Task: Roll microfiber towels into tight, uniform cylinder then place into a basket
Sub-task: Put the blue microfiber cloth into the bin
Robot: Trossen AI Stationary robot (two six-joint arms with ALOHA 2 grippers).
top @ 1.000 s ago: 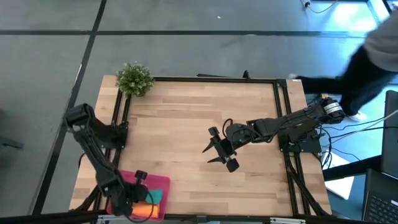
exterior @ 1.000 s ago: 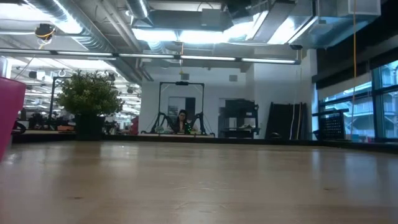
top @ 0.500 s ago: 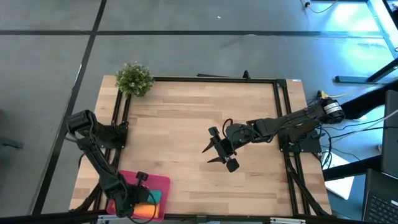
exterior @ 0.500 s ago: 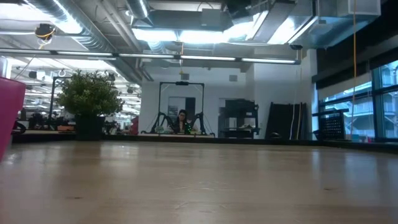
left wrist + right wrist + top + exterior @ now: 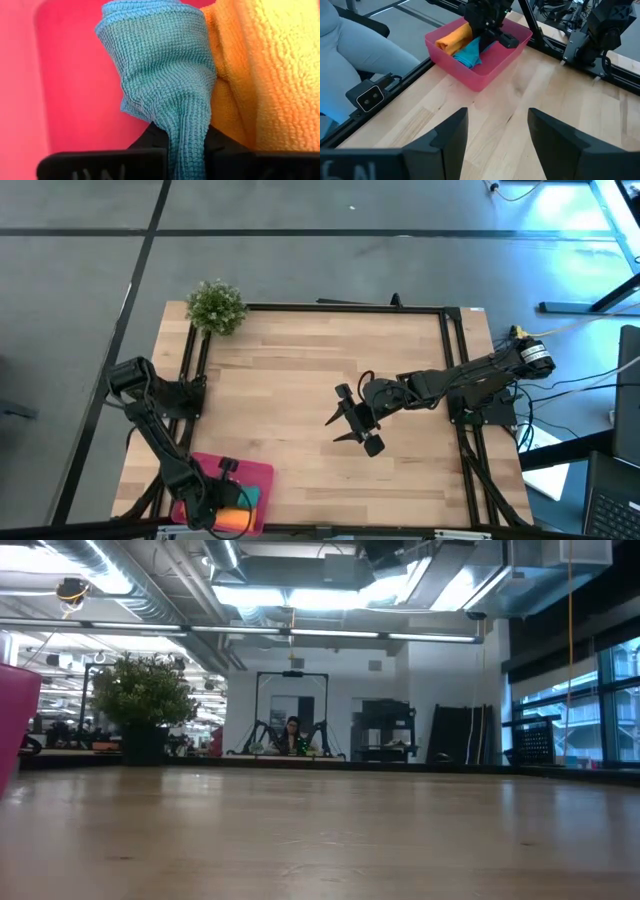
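Observation:
The pink basket sits at the table's near left corner. In it lie a rolled orange towel and, beside it, a teal towel. My left gripper reaches down into the basket and is shut on the teal towel, with the orange towel right against it. The right wrist view shows the basket with both towels under the left gripper. My right gripper hangs open above the middle of the table and holds nothing. My left gripper pinches a bunched end of the teal towel between its two fingers. The fingers come slanting down from above. The rest of the towel lies in the basket, leaning against the orange towel; several layers are gathered in the hold.
A small potted plant stands at the table's far left corner. Black frame rails run along the table's sides. Bare wood spreads between the basket and the right gripper. The basket's wall shows at the left of the low view.
My left gripper has sunk a little deeper into the basket with the teal towel still in its fingers. A person at the table's far right has left the high view.

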